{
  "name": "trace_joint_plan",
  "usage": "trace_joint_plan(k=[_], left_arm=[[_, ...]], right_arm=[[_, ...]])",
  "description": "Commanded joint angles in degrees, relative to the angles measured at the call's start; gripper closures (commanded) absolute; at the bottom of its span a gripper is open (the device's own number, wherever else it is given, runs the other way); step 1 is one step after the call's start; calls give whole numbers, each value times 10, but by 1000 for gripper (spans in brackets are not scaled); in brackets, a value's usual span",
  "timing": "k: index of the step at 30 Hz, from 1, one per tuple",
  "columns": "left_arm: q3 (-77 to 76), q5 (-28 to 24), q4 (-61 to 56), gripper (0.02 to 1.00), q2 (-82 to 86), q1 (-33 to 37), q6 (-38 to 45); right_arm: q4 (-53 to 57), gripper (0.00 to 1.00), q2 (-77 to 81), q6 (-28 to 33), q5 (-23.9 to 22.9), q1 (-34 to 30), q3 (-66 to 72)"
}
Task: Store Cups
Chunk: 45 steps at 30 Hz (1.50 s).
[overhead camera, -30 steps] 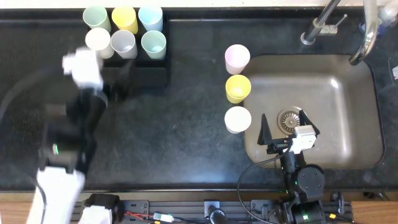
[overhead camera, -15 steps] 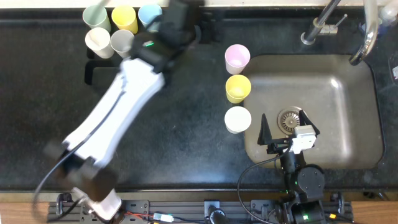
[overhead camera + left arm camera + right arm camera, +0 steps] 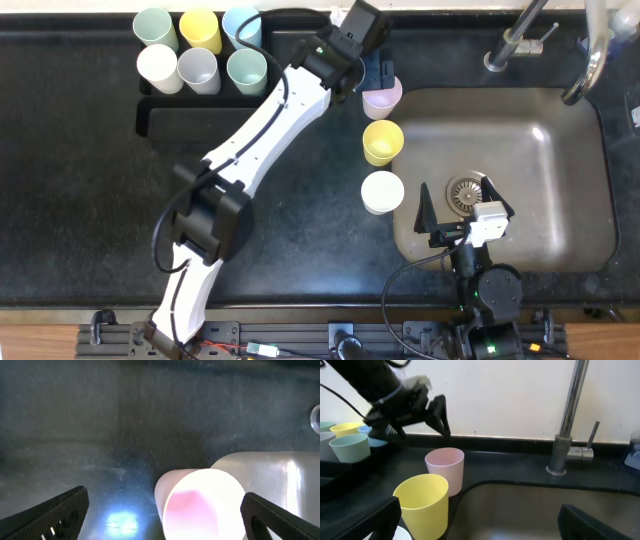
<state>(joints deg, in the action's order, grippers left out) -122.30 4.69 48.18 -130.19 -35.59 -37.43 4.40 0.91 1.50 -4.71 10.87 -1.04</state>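
My left gripper (image 3: pixel 164 496) hangs with its fingers spread wide and nothing pinched, just over the pink cup (image 3: pixel 202 502). That cup stands upright on the dark counter (image 3: pixel 300 250), right beside the sink (image 3: pixel 560 200) at its upper-left corner. At the pink cup's 6 o'clock stands a yellow cup (image 3: pixel 383 142), and at 6 o'clock from that a white cup (image 3: pixel 382 192), all three in a line along the sink's edge. Off at 9 o'clock from the pink one, the black rack (image 3: pixel 210 122) holds six upright cups in two rows. My right gripper (image 3: pixel 458 198) is spread as well, empty, over the sink near the drain (image 3: pixel 466 190).
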Motion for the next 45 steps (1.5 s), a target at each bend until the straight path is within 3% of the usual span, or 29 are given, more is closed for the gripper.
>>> trace_joint_plan(k=[1, 7, 11, 12, 16, 18, 23, 28, 31, 35, 41, 45], left_arm=[[-20, -21, 1, 18, -29, -2, -32], [-20, -21, 10, 82, -47, -2, -32], [-20, -23, 34, 215, -58, -2, -32], [-20, -23, 34, 286, -60, -2, -32], [-20, -21, 27, 801, -63, -2, -32], [-20, -21, 20, 985, -63, -2, -32], [-19, -5, 18, 985, -36, -5, -32], [-5, 123, 66, 985, 82, 5, -32], [42, 161, 92, 985, 174, 41, -31], [135, 160, 105, 985, 281, 123, -21], [251, 113, 106, 985, 379, 259, 60], [276, 104, 126, 985, 392, 334, 34]], right_arm=[[-3, 3, -2, 2, 2, 0, 7], [-3, 5, -2, 2, 2, 0, 7], [-3, 5, -2, 2, 2, 0, 7], [-3, 3, -2, 2, 2, 0, 7], [-3, 3, -2, 2, 2, 0, 7], [-3, 3, -2, 2, 2, 0, 7], [-3, 5, -2, 2, 2, 0, 7], [-3, 7, -2, 2, 2, 0, 7], [-2, 3, -2, 2, 2, 0, 7], [-3, 3, -2, 2, 2, 0, 7], [-3, 3, -2, 2, 2, 0, 7], [-3, 3, -2, 2, 2, 0, 7]])
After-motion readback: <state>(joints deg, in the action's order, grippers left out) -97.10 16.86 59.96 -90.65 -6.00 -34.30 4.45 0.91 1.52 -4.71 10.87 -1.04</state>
